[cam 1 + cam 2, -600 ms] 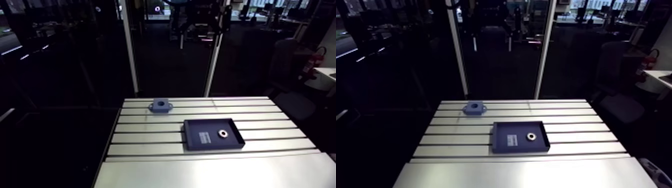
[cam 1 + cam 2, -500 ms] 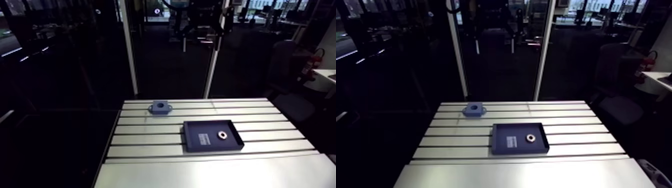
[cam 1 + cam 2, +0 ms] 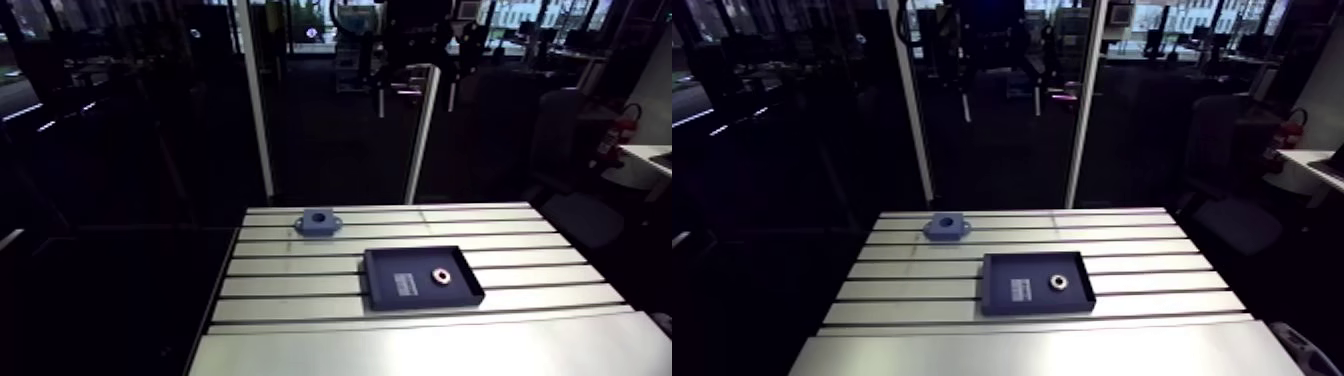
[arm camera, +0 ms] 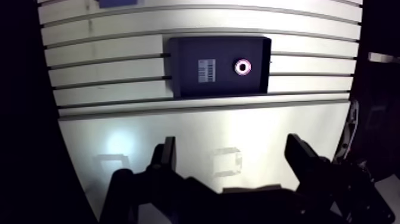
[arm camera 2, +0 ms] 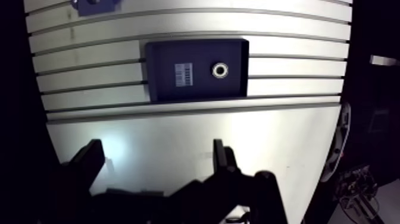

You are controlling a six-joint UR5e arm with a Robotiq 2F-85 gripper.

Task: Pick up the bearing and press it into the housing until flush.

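I find the blue housing (image 3: 318, 221) on the left, near the far edge of the slotted table (image 3: 290, 283), bore upward, standing apart from everything else. Bare slats separate it from the dark tray (image 3: 420, 262), which sits mid-table to its right, square to the slots, well inside both side edges. A white label (image 3: 404, 284) lies on the tray floor. The bearing (image 3: 441, 274) lies flat just right of the label, in the tray's right half, clear of the walls.

In the wrist view the housing is cut off at the frame's margin and only a sliver shows. The bearing is large enough for me to see its round ring and central bore. In the arm view the wrist is lost against the dark room.

The gripper (image 4: 231, 143) hangs above the smooth plate (image 3: 400, 345) on the table's near side, with the tray ahead of it. Its fingers (image 4: 168, 156) stand wide apart, gripping and touching nothing.
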